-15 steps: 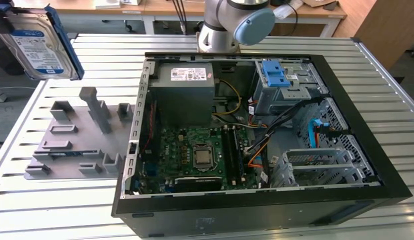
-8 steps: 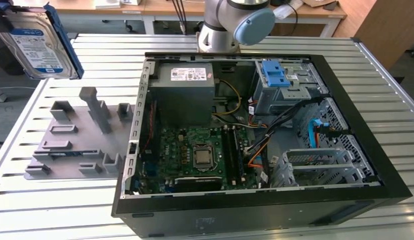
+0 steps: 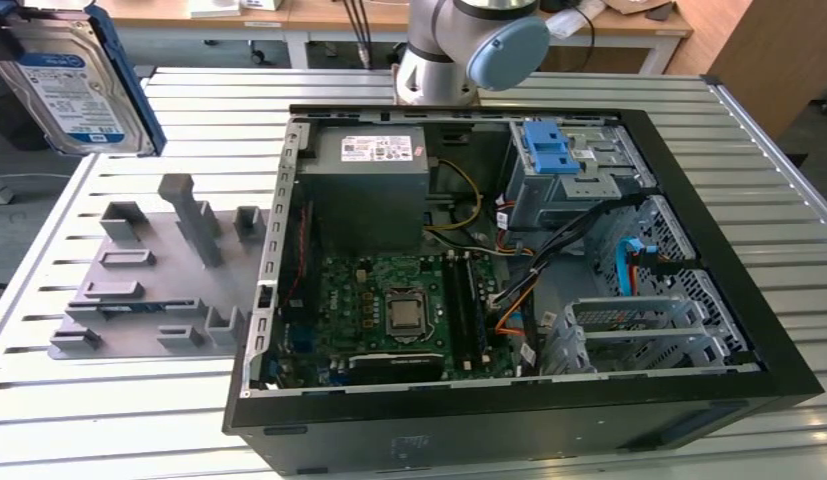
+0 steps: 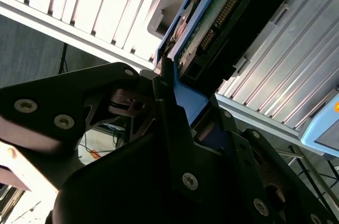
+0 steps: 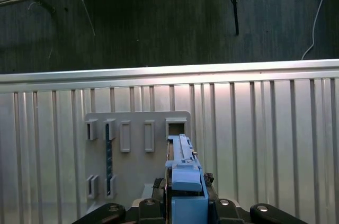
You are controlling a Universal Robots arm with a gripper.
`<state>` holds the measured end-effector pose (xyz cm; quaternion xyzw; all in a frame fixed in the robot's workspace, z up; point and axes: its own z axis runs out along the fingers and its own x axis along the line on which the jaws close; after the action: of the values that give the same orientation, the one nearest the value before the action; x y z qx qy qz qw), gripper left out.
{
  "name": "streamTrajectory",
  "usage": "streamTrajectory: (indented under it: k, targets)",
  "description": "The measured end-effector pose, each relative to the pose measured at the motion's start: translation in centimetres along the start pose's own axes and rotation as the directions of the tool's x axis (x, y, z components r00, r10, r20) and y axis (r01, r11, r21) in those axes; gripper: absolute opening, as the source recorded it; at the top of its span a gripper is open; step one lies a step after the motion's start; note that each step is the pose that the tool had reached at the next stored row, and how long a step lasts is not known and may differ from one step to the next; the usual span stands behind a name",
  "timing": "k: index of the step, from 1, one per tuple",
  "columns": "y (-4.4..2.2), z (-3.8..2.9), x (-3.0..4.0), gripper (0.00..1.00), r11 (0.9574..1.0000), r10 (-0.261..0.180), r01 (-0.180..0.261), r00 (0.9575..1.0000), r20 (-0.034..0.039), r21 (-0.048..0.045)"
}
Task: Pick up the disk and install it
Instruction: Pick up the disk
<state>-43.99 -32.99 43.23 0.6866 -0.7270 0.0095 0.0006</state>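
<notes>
The disk (image 3: 73, 85), silver with a white-and-blue label and blue side rails, hangs in the air at the exterior view's upper left, above the table's edge and clear of the open computer case (image 3: 733, 300). In the second wrist view my gripper (image 4: 177, 83) is shut on the disk (image 4: 212, 17), whose green circuit-board underside and connector face the camera. The first wrist view looks along the disk (image 5: 185, 173) edge-on, with its blue rail standing between the black gripper (image 5: 185, 203) parts, over the grey fixture plate (image 5: 135, 176).
The case lies on its side on a slatted metal table (image 3: 160, 420). Inside are a grey power-supply box (image 3: 366, 165), a motherboard (image 3: 400, 310), a blue latch piece on a metal cage (image 3: 553, 155), cables and a drive cage (image 3: 640, 335). A grey fixture plate (image 3: 146, 285) lies beside the case.
</notes>
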Motion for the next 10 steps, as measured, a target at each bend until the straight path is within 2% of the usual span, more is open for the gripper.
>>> streamTrajectory:
  k: [5, 10]
  targets:
    - [0.0, -0.45, 0.01, 0.36, 1.0, -0.001, 0.001, 1.0, 0.0001, 0.0002]
    - [0.0, -0.52, 0.01, 0.36, 0.9994, -0.033, 0.033, 0.9994, 0.0004, 0.0004]
